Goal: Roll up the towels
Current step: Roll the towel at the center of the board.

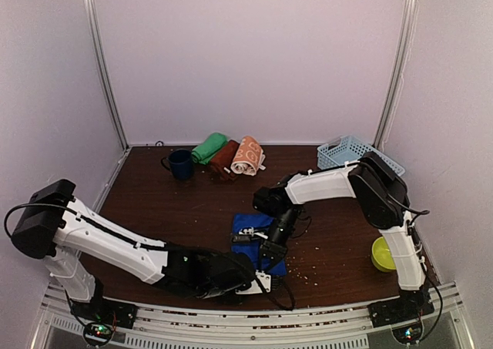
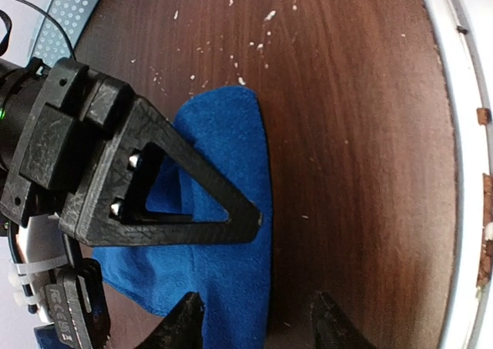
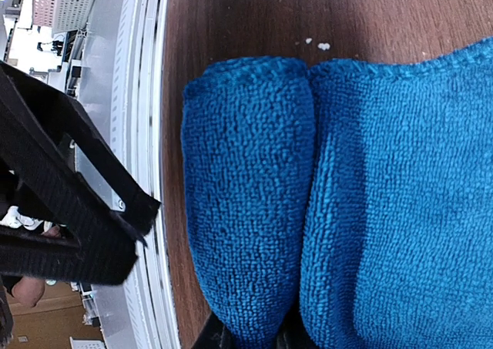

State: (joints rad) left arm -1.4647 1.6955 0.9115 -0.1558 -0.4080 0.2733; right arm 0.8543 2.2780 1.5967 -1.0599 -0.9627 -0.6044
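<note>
One blue towel (image 1: pixel 250 226), partly rolled, on a table (image 1: pixel 154 203).
Left fingers (image 2: pixel 183 330) spread wide, empty; right fingers (image 2: pixel 177 232) pinch its rolled edge, front-right of one navy mug (image 1: pixel 181 165); three rolled towels, green (image 1: pixel 209 147), maroon (image 1: pixel 223 161), orange (image 1: pixel 248 155), sit just right of the mug.

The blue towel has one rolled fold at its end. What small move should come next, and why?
Probably the left gripper should close on the edge of the blue towel: its fingers stand open astride that edge, while the right gripper alone pinches the rolled fold.
</note>
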